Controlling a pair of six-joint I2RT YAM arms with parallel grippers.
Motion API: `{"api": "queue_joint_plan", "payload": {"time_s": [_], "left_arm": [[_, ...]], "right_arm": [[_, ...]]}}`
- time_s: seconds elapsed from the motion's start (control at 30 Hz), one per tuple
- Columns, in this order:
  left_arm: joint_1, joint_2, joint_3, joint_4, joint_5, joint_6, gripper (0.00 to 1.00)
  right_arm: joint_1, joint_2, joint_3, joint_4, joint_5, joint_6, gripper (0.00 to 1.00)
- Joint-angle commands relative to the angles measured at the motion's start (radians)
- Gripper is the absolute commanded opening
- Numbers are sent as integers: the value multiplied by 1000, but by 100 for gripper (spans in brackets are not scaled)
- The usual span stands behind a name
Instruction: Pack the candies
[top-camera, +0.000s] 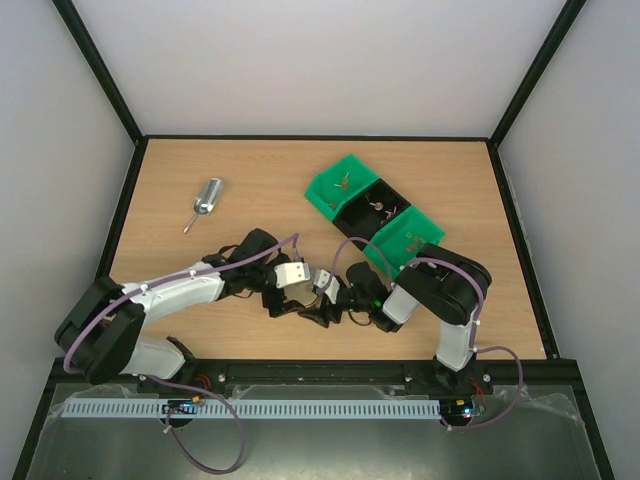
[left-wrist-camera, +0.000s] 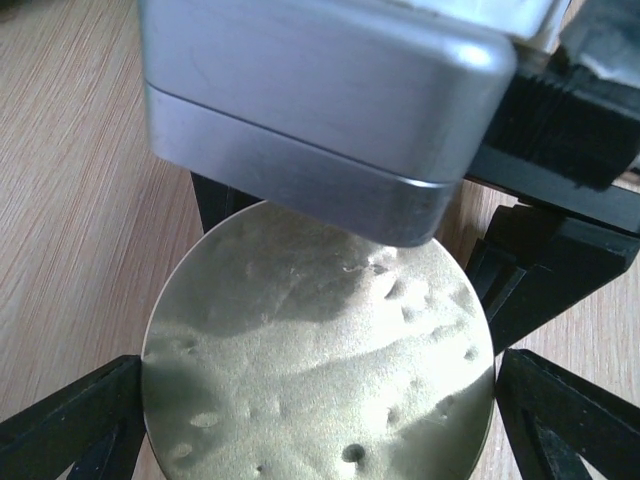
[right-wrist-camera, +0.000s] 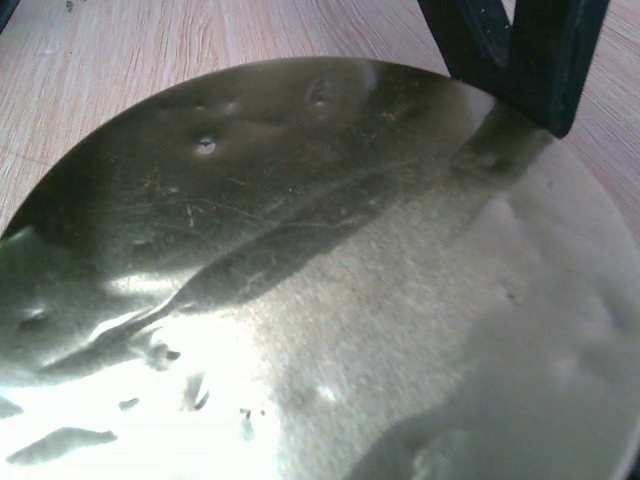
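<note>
A round gold tin (top-camera: 325, 291) with a dented top sits between both grippers at the table's near middle. In the left wrist view the tin (left-wrist-camera: 320, 370) fills the lower half, with my left gripper (left-wrist-camera: 320, 430) shut on its sides. My right gripper (top-camera: 342, 297) meets it from the other side, and its black fingers (left-wrist-camera: 535, 255) press the tin's far rim. The tin (right-wrist-camera: 330, 290) fills the right wrist view, hiding that gripper's own fingers. A few tiny candies (top-camera: 345, 183) lie in the green bins.
Two green bins (top-camera: 330, 192) (top-camera: 425, 232) flank a black bin (top-camera: 362, 208) at the back right, close behind the right arm. A small metal scoop (top-camera: 206, 200) lies at the back left. The right wrist camera housing (left-wrist-camera: 320, 90) hangs just above the tin.
</note>
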Motion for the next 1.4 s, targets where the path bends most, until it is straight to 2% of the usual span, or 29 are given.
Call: {"api": "queue_joint_plan", "payload": {"time_s": [0.0,0.13,0.27,0.43,0.53,0.63,0.73,0.93,1.07,1.2,1.37], "left_arm": [[-9,17,14,-1,-6,15,96],[-7,14,19,-44,4,80,90],[20,39,44,-144,78,265,90],[62,176,173,-369,131,580,90],[86,245,267,-402,122,621,93],[118,267,316,-390,126,569,97],[149,205,273,-330,129,477,99],[151,-30,68,-131,84,112,99],[86,-81,-2,-19,-13,-83,99],[43,-62,-14,66,-76,-189,99],[-2,-32,-22,134,-136,-197,99]], "right_arm": [[7,5,2,20,-13,1,78],[7,1,-2,16,-31,-22,76],[7,-3,-12,12,-81,-73,71],[7,-14,-21,-1,-138,-114,62],[7,-16,-19,-4,-129,-105,61],[6,-15,-18,-3,-100,-83,60],[7,-14,-17,-3,-63,-60,60],[6,-9,-4,-6,77,22,60],[7,10,3,1,125,49,60],[7,17,4,12,131,54,60],[7,9,0,12,132,59,60]]}}
